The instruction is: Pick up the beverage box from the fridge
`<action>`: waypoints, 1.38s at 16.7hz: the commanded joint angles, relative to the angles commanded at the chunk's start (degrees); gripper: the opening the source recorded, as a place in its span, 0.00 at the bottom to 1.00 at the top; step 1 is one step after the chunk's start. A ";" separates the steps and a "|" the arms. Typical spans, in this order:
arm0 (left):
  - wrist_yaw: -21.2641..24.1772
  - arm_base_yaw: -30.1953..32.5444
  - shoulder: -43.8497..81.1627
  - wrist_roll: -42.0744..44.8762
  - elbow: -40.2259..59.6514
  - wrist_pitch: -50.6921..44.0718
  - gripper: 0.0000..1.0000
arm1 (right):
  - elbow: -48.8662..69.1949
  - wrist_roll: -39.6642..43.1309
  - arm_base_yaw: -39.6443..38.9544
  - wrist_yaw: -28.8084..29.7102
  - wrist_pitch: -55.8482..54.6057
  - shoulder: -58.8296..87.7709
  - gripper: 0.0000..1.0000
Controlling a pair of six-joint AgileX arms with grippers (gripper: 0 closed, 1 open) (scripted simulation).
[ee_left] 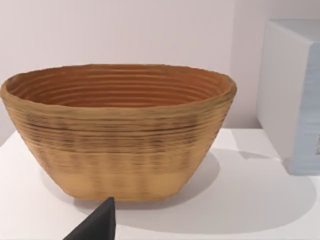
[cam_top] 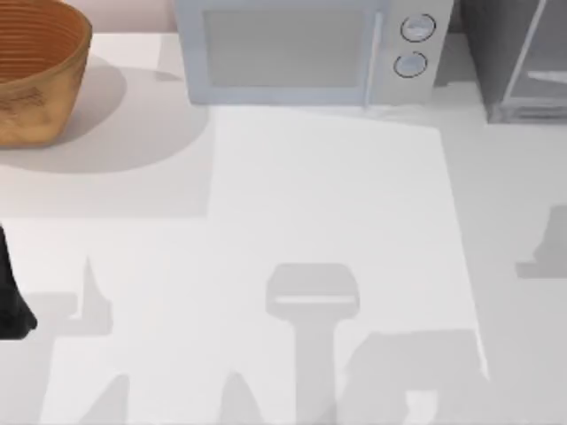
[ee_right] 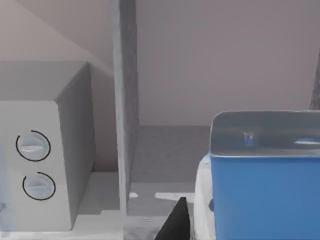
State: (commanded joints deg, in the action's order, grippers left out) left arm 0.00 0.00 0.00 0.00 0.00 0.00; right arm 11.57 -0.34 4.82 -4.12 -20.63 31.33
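Observation:
The fridge stands at the table's back right corner, dark grey with a pale frame. In the right wrist view its upright frame edge rises in the middle, with the grey inside behind it. The beverage box, blue with a pale top band and a white side face, looms close to the camera. A black part of my right gripper shows just beside the box's white face; contact cannot be judged. My left gripper hangs low before the basket, and its arm is at the left table edge.
A woven basket sits at the back left of the white table. The pale microwave with two round knobs stands at the back centre, just left of the fridge. Arm shadows fall on the front of the table.

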 joint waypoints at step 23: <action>0.00 0.00 0.00 0.00 0.00 0.00 1.00 | 7.22 10.74 5.57 6.35 25.16 -28.33 0.00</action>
State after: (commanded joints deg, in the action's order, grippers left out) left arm 0.00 0.00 0.00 0.00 0.00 0.00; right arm 18.79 10.41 10.39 2.22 4.53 3.00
